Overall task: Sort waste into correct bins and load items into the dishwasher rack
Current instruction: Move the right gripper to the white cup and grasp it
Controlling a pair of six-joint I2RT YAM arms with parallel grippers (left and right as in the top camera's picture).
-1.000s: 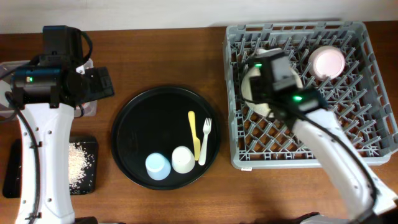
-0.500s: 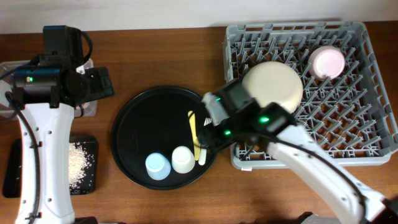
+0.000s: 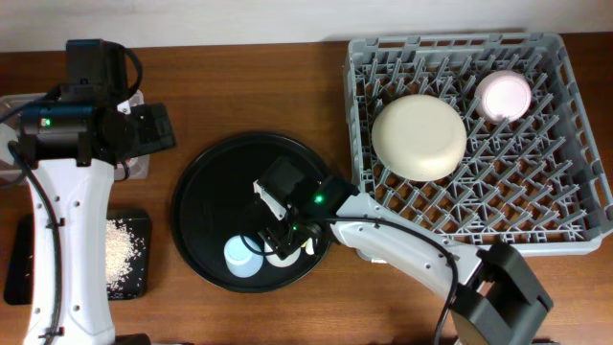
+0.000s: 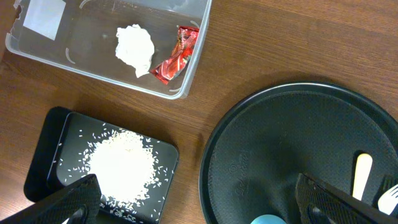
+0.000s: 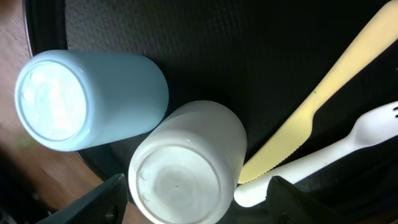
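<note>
My right gripper (image 3: 284, 240) is open above the round black tray, its fingers astride the upturned white cup (image 5: 186, 162) without closing on it. The light blue cup (image 3: 243, 256), also upturned (image 5: 87, 99), stands just left. The yellow knife (image 5: 323, 99) and white fork (image 5: 323, 155) lie to the right of the cups. The cream plate (image 3: 420, 137) and pinkish bowl (image 3: 505, 95) sit in the grey rack (image 3: 565, 192). My left gripper (image 4: 199, 205) is open and empty. The tissue ball (image 4: 135, 48) and red wrapper (image 4: 176, 55) lie in the clear tub (image 4: 68, 56). Rice (image 4: 121, 165) fills the black rectangular tray (image 4: 50, 130).
The large round black tray (image 3: 206, 211) lies mid-table between the bins and the rack. The rice tray (image 3: 24, 268) sits at the front left, under the left arm. The rack fills the right side.
My right arm has swung left from the rack, leaving the plate there, and has come down over the white cup on the round tray. The left arm has not moved.
</note>
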